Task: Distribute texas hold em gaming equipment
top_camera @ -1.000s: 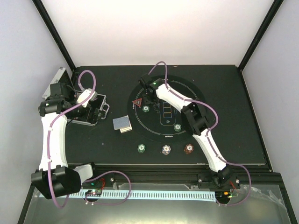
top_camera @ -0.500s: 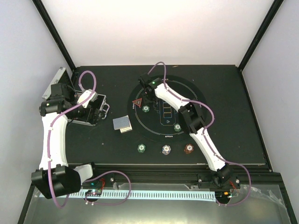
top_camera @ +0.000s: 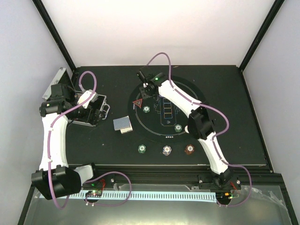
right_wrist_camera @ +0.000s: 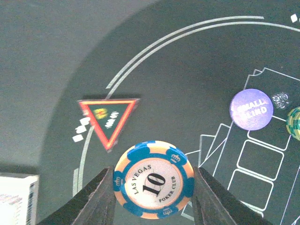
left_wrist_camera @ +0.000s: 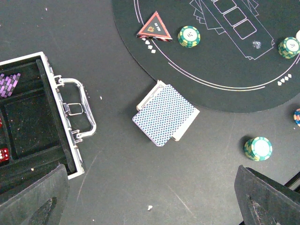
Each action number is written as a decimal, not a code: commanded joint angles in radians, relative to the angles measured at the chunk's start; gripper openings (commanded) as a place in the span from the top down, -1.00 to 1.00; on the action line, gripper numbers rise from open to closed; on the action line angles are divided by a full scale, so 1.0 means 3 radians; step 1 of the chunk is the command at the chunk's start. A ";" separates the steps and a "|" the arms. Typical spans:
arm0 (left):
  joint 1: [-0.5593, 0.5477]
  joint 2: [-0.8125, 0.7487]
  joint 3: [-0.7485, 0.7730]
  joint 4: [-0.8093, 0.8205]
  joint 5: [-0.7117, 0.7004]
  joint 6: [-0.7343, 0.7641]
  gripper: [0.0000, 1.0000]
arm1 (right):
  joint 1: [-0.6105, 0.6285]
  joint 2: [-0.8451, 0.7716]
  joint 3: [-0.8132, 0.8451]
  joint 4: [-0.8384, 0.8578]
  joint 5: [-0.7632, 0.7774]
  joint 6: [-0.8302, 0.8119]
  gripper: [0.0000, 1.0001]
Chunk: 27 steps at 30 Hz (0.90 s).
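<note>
Nearest us in the top view, low on the table (top_camera: 234,117), we count three stacks in a row off the mat: a green chip stack (top_camera: 141,149), a pale chip stack (top_camera: 167,150) and a red-brown chip stack (top_camera: 189,149), each apart from its neighbour. Above and left of them lies one card deck (top_camera: 123,124), blue backs up, just beside the rim of the round black mat (top_camera: 152,126). On the mat we count two single green chips, the nearer green chip (top_camera: 178,127) at lower right and the farther green chip (top_camera: 146,109) left of centre. There is also one red triangle marker (top_camera: 138,104) by the left rim and one purple button (right_wrist_camera: 251,109) lettered SMALL BLIND. At the left of the frame the silver case (top_camera: 89,110) stands open, with one row of purple chips (left_wrist_camera: 9,84) and one red die (left_wrist_camera: 3,154) inside. The left gripper (left_wrist_camera: 150,187) hangs over bare table between case and deck, its jaws spread wide and gripping nothing. Farthest back, the right gripper (right_wrist_camera: 153,172) has its jaws partly closed, pinching the two edges of one blue-and-cream chip (right_wrist_camera: 154,183) marked 10, just below and right of the triangle in its wrist view. We cannot tell whether that chip touches the mat.
</note>
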 commanded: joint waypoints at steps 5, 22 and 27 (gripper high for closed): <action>0.0019 -0.0037 0.0015 0.0014 -0.0016 0.0022 -0.97 | 0.0466 -0.0278 -0.0471 0.0129 -0.0001 0.0081 0.73; 0.0017 -0.0096 0.0020 -0.0014 -0.0053 0.0017 -0.98 | 0.0659 -0.0018 -0.0961 0.0342 -0.0072 0.0251 0.75; 0.0017 -0.0105 0.0025 -0.0025 -0.0052 0.0020 -0.98 | 0.0652 0.0028 -0.1039 0.0430 -0.0072 0.0288 0.75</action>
